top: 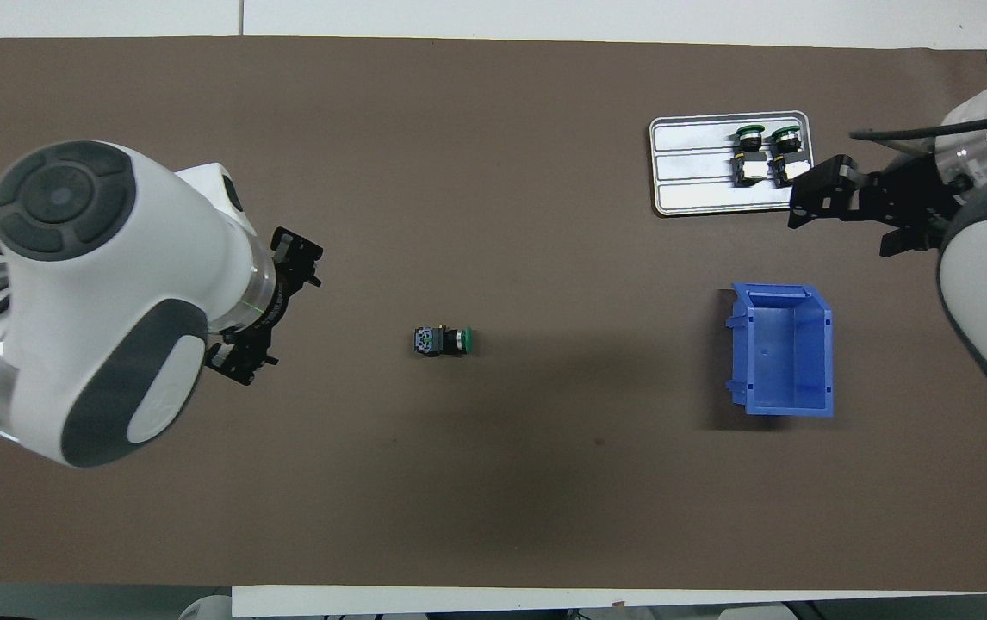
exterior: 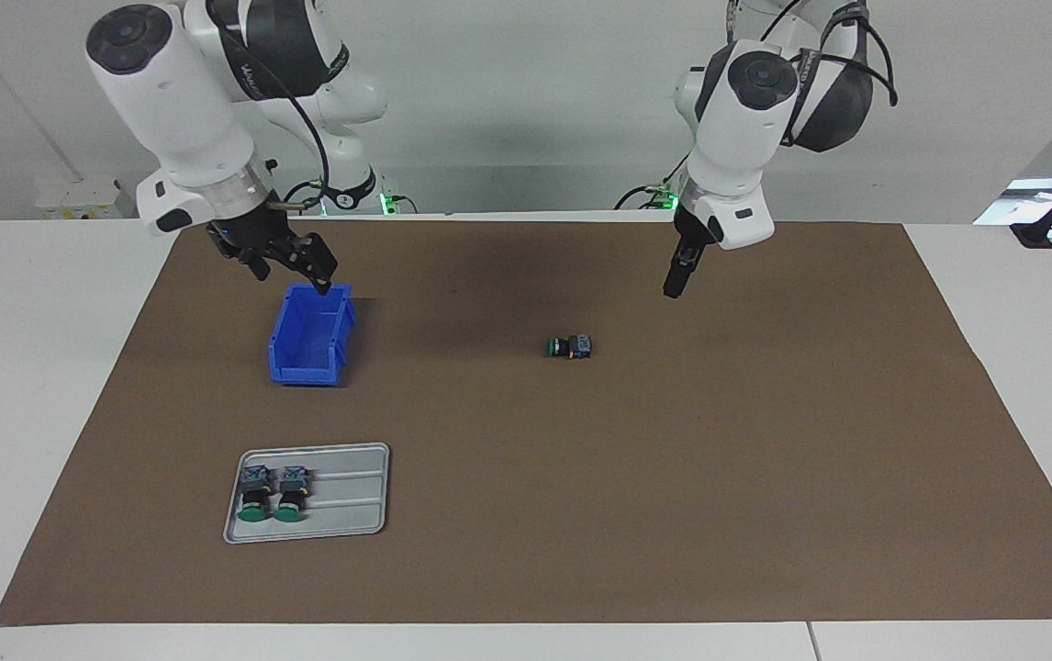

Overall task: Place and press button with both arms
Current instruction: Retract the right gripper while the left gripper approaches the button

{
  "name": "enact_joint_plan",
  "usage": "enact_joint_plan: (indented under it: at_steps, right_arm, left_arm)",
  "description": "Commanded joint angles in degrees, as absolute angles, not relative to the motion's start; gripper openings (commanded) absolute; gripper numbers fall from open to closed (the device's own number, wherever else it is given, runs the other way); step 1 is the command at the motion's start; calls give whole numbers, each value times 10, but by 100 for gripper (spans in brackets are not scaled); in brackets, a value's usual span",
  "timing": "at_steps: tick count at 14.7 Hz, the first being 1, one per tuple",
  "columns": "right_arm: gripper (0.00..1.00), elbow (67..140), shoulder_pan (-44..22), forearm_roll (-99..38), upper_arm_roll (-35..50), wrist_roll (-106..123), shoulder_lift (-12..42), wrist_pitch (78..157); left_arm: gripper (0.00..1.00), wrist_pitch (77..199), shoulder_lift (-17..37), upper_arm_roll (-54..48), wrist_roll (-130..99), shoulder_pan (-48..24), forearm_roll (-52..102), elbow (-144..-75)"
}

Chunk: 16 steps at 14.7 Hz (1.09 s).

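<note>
Both views are evenly and brightly lit from above, with diffuse light and no hard glare. Soft, blurred shadows spread on the brown mat under the arms, darkest beside the blue bin and near the lone button. The grey tray shows a mild sheen. In the overhead view the left arm looms large and slightly soft, close to the lens.
</note>
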<state>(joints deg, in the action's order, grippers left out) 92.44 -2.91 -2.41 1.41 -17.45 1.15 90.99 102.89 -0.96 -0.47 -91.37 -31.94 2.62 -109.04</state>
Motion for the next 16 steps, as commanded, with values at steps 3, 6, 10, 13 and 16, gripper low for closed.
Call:
enact_joint_plan:
  at_steps: [3,6,10,13,16]
  right_arm:
    - [99,890,4,15,18,-14,-2,842]
    - [99,896,-13,53,9,6,-18,823]
    - [99,921,-29,48,-9,-4,-26,838]
    - [99,925,-27,41,-26,20,-28,839]
    - [99,920,-22,40,-27,23,-26,838]
  left_arm:
    - [100,1142,66,3,-1091,-376,34,-1095]
    - [100,1180,91,3,-1109,-398,34,-1104]
    - [100,1232,142,3,-1156,-431,34,-1107]
    - [100,1253,168,2,-1202,-434,33,-1117]
    - [100,1278,172,2,-1236,-439,34,-1125]
